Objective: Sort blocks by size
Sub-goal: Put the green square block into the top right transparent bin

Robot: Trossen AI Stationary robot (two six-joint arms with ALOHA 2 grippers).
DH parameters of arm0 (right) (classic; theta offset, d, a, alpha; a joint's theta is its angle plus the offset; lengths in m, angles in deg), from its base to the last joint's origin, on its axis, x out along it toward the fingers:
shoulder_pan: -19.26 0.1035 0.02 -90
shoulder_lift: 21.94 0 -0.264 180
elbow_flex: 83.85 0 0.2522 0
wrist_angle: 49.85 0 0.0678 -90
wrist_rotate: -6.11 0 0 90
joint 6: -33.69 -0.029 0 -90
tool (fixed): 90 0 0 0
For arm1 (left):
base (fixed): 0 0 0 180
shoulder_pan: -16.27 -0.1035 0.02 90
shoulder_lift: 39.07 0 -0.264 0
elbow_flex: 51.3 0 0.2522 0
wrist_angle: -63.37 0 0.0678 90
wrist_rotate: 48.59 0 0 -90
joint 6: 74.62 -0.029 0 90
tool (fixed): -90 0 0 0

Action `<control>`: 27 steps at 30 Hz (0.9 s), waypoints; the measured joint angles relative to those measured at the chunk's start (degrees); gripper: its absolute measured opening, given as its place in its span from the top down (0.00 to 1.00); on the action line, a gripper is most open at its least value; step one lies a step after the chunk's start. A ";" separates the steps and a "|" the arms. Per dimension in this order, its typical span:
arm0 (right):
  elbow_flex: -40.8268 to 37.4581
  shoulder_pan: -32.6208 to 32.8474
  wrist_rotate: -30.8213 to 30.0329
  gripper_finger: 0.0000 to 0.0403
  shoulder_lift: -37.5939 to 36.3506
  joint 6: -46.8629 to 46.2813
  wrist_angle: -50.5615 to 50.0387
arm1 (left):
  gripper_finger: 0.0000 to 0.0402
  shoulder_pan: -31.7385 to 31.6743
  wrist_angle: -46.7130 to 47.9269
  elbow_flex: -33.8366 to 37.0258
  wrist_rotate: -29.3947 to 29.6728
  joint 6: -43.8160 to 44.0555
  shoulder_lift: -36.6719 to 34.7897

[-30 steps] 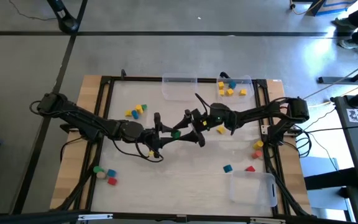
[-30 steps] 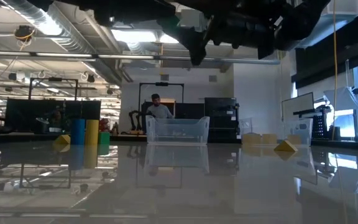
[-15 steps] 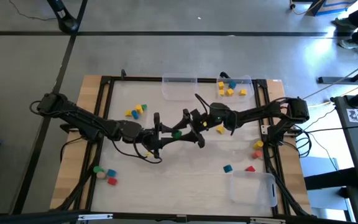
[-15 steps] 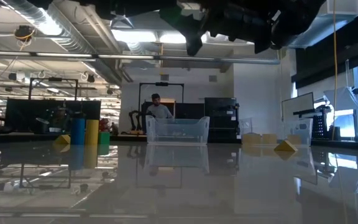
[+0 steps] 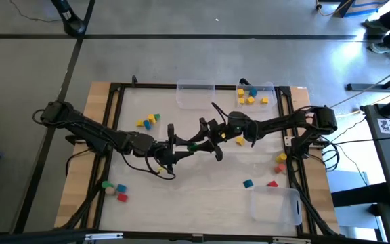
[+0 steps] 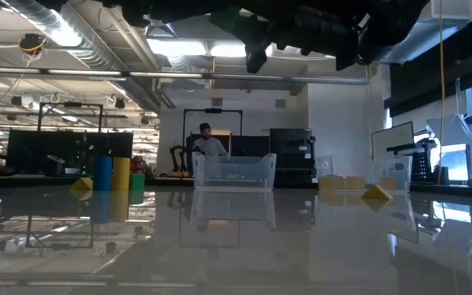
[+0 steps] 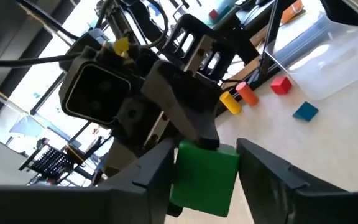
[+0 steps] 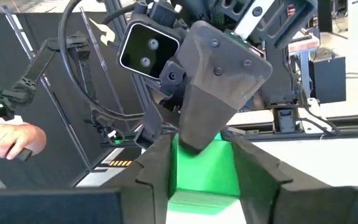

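Above the desk's (image 5: 202, 183) middle, both my left fingers (image 7: 263, 174) and right fingers (image 8: 253, 165) pinch the green block (image 7: 205, 175); left should let go only once right grips squarely.

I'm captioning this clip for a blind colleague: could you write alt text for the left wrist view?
A green block sits between the left gripper fingers while the right gripper fingers clamp it from the far side. Beyond, red, blue, orange and yellow blocks lie beside a clear bin.

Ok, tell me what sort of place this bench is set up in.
Most likely a robotics lab or workshop. Beyond the table the low view shows exposed ceiling ducts, dark equipment racks and a person at a far bench. The high view shows bare concrete floor around the framed table.
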 joint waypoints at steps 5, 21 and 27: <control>0.00 -0.55 0.04 0.64 0.00 0.11 -0.32 | 0.50 1.33 0.09 0.00 2.83 1.84 -0.08; -0.02 -11.31 -9.62 0.66 -13.35 7.49 -30.39 | 0.44 6.52 25.67 -0.04 15.88 24.85 -13.41; -0.02 -18.67 -23.53 0.66 -18.21 10.08 -46.28 | 0.44 4.63 41.20 -0.04 15.85 41.01 -14.84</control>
